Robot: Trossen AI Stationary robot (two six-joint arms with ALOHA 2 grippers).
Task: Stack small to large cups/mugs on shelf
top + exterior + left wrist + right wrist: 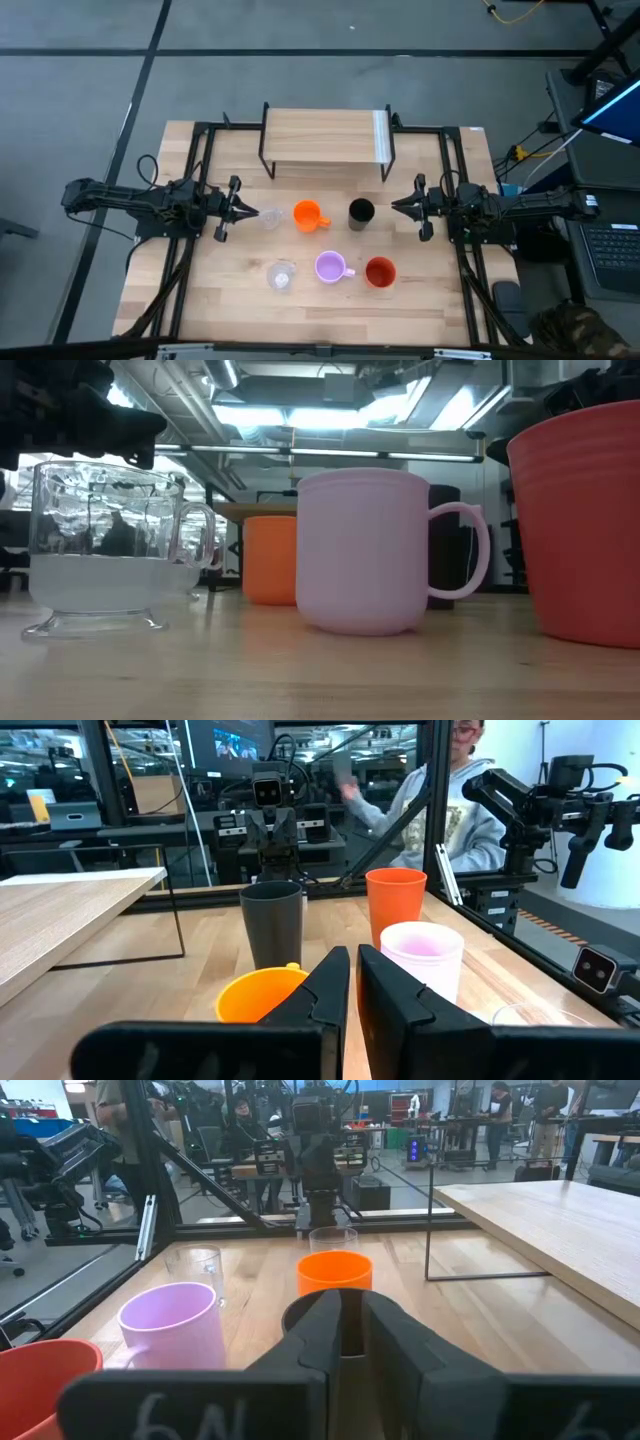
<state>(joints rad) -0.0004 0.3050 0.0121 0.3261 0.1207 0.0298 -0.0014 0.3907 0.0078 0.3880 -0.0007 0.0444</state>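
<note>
- As seen from above, the wooden table (pixel 240 320) carries everything else; its top is framed by black rails, and grey floor surrounds it.
- Shelf (pixel 320 138): a low rack with a light wood board, black wire legs and a pale strip at its right end. It stands at the table's far edge, midway between the two arms, with no cup on it.
- Left arm: it reaches in from the table's left side. The left gripper (pixel 248 212) is raised above the table, just beside a clear glass cup (pixel 271 218); its fingers (pixel 325 990) are nearly pressed together, a thin slit between them, holding nothing.
- Right arm: it reaches in from the right side. The right gripper (pixel 397 206) points at the black cup (pixel 361 212), near it but apart; its fingers (pixel 320 1330) are likewise almost closed on nothing.
- Red-orange cup (pixel 380 271): it is upright in the near row, at the right, just beside the lilac mug.
- Black cup: it is upright in the far row, in front of the shelf's right half.
- Lilac mug (pixel 330 266): it stands mid near row, handle toward the red-orange cup.
- Orange mug (pixel 307 214): it stands in the far row, between the clear glass cup and the black cup.
- Second clear glass cup (pixel 281 276): it stands in the near row, left of the lilac mug.
- Person (pixel 455 805): a figure in a grey hooded top is beyond the table, in the left wrist view.
</note>
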